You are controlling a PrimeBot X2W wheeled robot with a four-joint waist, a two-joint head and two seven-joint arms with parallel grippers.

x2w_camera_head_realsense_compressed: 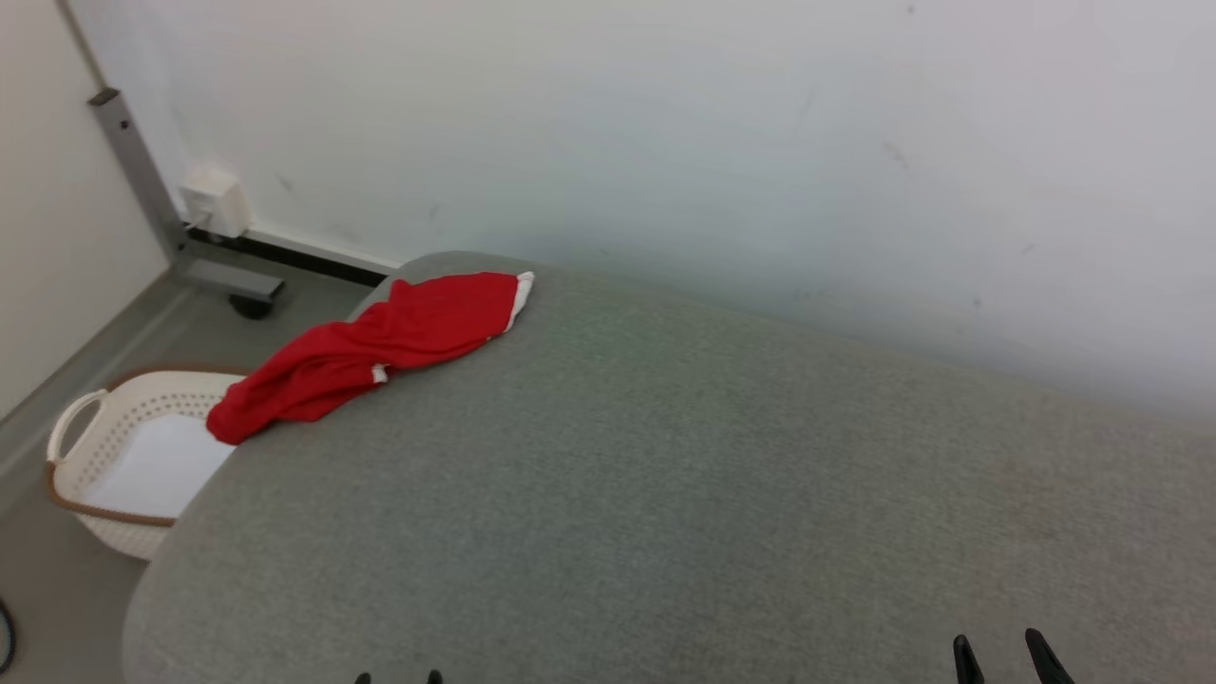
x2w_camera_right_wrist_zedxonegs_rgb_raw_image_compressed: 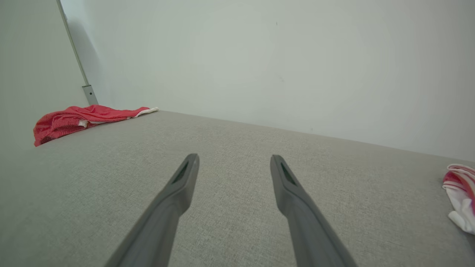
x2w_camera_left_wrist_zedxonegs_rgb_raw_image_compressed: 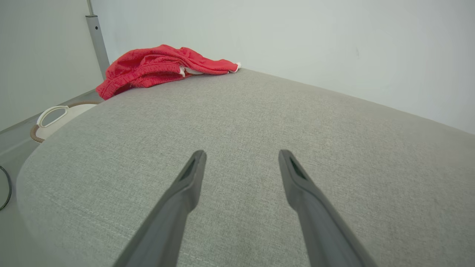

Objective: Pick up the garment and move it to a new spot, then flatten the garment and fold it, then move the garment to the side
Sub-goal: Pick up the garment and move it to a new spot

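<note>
Evidently soft and light, the red garment (x2w_camera_head_realsense_compressed: 380, 347) lies bunched at the bench's (x2w_camera_head_realsense_compressed: 665, 494) ten o'clock corner. The left claw (x2w_camera_head_realsense_compressed: 399, 677) and right claw (x2w_camera_head_realsense_compressed: 1007, 655) gape empty. The garment's thick waistband (x2w_camera_left_wrist_zedxonegs_rgb_raw_image_compressed: 148, 70) looks the surest hold.

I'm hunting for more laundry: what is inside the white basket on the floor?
The visible part of the basket holds a flat pale surface and no coloured clothing. Its right side is hidden behind the edge of the grey table and the red garment overhanging it.

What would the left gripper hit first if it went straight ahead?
The left gripper would probably meet the table first, though depth is unclear. The garment lies off to one side.
</note>
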